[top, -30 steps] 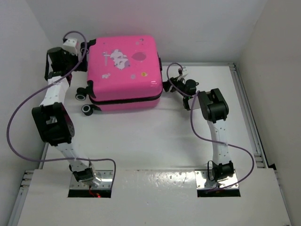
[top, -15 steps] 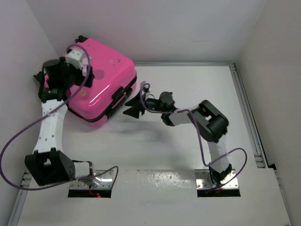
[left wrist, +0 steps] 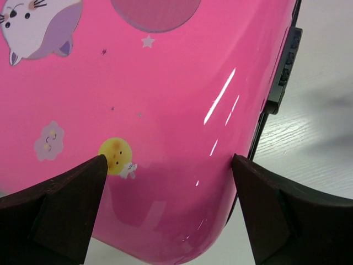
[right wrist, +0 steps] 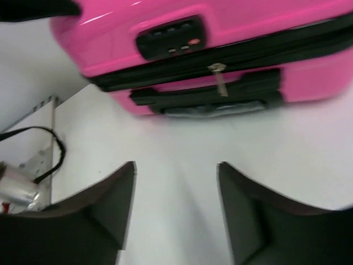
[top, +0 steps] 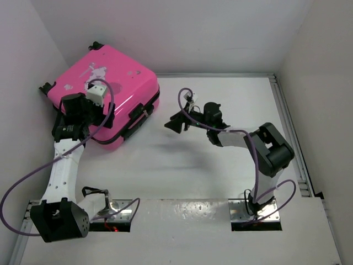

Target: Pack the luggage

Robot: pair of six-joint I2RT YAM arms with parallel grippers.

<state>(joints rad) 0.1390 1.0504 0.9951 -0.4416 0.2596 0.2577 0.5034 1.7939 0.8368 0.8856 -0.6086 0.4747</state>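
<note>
Pink, glossy hard shell takes up the far left corner of the white surface (top: 193, 165). The luggage (top: 118, 83) lies closed on its broad side, turned at an angle, with its black wheels (top: 46, 87) close to the left wall (top: 22, 61); whether they touch it cannot be told. Its rounded corners and smooth top catch bright streaks of light, and a white cat decal (left wrist: 36, 27) and a small yellow decal (left wrist: 116, 154) are printed on it. The left hand (left wrist: 168, 160) hangs over the shell's near end, its dark wedge-shaped fingers spread wide and holding nothing. A black seam (right wrist: 231, 55) runs along the side facing the open surface, with a combination lock (right wrist: 168, 44), a metal zip pull (right wrist: 219, 80) and a flat black carry handle (right wrist: 215, 102). The right hand (right wrist: 176, 168) is well above bare surface near that side, apart from it, fingers wide and empty. From there the matte white surface runs open to the metal rail (top: 292, 138) at the right edge.
</note>
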